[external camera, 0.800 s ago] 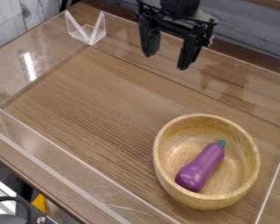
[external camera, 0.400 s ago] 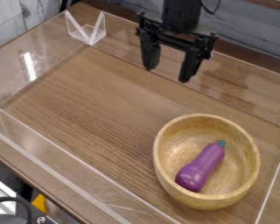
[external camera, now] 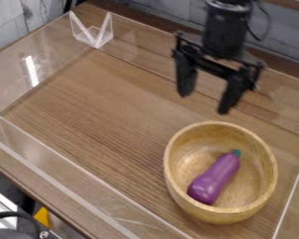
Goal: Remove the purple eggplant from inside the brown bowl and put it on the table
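The purple eggplant (external camera: 217, 176) lies inside the brown bowl (external camera: 181, 179), its green stem tip pointing toward the far right. The bowl stands on the table (external camera: 102, 121) near the front right corner. My gripper (external camera: 208, 91) hangs above the table just behind the bowl, pointing down. Its two black fingers (external camera: 186, 78) are spread wide apart and hold nothing. It is apart from both the bowl and the eggplant.
Low clear acrylic walls (external camera: 64, 210) border the tabletop on all sides. A small clear acrylic stand (external camera: 92, 31) sits at the far left corner. The bowl is close to the right wall.
The gripper has moved to the right and nearer, toward the bowl, and sits lower in the picture. It stayed open. Bowl and eggplant have not moved.
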Motion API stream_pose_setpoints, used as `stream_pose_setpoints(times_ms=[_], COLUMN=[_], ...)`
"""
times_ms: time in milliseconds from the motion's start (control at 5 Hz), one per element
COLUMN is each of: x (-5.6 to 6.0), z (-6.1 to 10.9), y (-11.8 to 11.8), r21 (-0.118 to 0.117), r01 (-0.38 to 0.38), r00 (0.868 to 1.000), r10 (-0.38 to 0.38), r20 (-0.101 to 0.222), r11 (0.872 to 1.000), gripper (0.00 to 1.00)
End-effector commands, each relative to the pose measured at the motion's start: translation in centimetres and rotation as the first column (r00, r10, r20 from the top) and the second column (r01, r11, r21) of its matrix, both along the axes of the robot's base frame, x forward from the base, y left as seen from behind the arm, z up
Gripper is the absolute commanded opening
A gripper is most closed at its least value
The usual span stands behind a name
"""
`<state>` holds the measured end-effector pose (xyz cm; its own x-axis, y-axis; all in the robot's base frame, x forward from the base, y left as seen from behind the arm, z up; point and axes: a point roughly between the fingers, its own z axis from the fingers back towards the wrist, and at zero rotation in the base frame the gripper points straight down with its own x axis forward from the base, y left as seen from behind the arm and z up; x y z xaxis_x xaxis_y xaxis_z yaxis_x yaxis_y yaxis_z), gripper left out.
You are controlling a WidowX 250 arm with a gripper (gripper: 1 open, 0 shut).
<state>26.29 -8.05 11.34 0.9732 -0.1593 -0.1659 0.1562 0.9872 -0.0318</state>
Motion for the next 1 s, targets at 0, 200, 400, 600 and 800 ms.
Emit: stream_pose_setpoints(times_ms=[0, 200, 400, 600, 800], x=[-0.4, -2.4, -3.7, -4.0, -4.2], z=[1.3, 1.0, 0.6, -0.6, -1.9], y=[-3.3, -4.7, -4.8, -4.5, -4.2], r21=[-0.026, -0.037, -0.037, -0.037, -0.04], r01=[0.06, 0.123, 0.161, 0.179, 0.195], r00=[0.996, 0.99, 0.984, 0.98, 0.975], r10=[-0.058, -0.12, -0.157, -0.174, -0.19], r20=[0.074, 0.077, 0.087, 0.101, 0.115], r11=[0.998, 0.992, 0.986, 0.983, 0.98], gripper=[1.0, 1.0, 1.0, 1.0, 1.0])
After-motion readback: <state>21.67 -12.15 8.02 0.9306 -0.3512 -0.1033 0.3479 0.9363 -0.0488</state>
